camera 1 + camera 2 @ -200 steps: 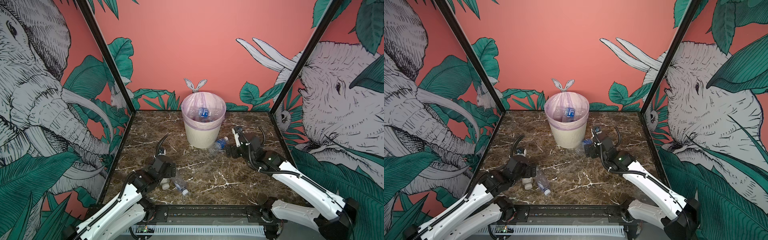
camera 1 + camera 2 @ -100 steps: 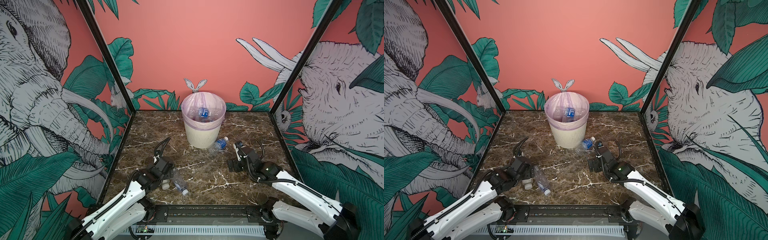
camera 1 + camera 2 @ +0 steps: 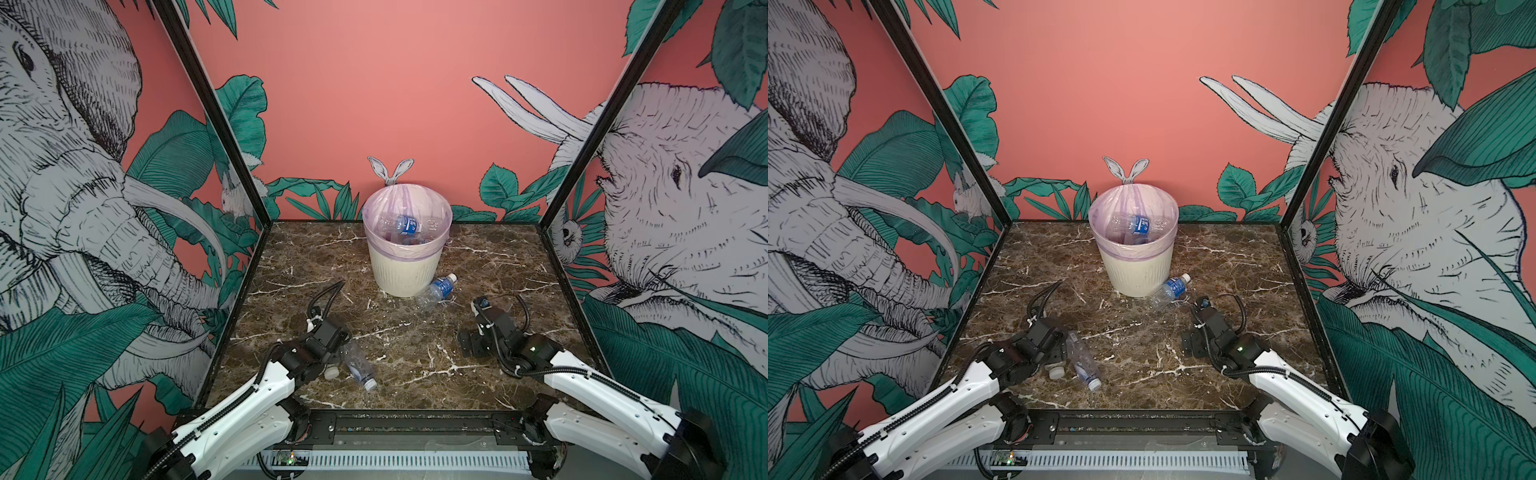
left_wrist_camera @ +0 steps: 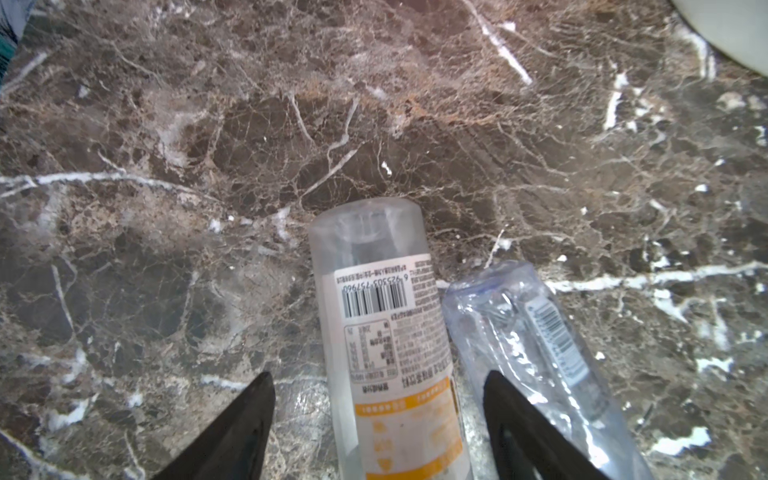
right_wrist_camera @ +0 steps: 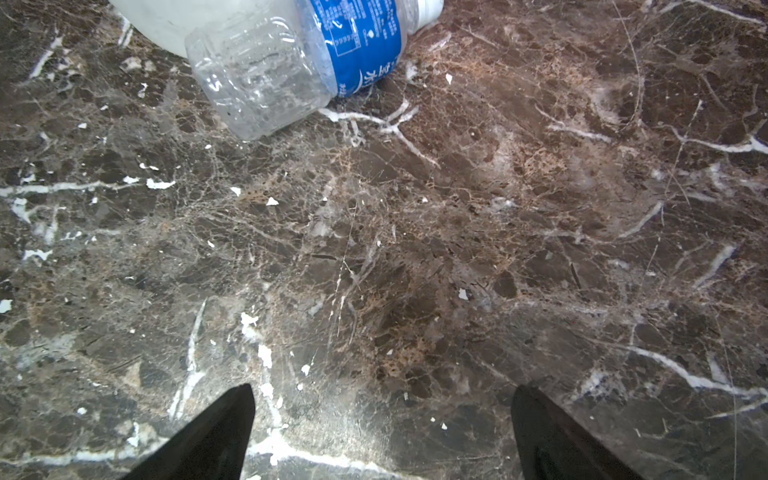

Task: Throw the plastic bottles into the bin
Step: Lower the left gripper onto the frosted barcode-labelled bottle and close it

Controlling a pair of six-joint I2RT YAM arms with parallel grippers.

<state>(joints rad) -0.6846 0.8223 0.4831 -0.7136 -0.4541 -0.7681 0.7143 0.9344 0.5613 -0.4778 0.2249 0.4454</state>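
Top view: bin [image 3: 405,278] holds bottles [image 3: 406,225]; left fingers [image 4: 245,424] spread around yellow-labelled bottle [image 4: 386,332]; right fingers [image 5: 216,432] spread.

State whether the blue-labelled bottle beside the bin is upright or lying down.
Lying down: the blue-labelled bottle rests on its side on the table beside the bin.

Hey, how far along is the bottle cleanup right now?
Done: several bottles lie in the bin. In hand: the left gripper is open astride the yellow-labelled bottle, not gripping it yet. Left: that one, the clear bottle beside it, and the blue-labelled bottle by the bin's foot. The right gripper is open and empty.
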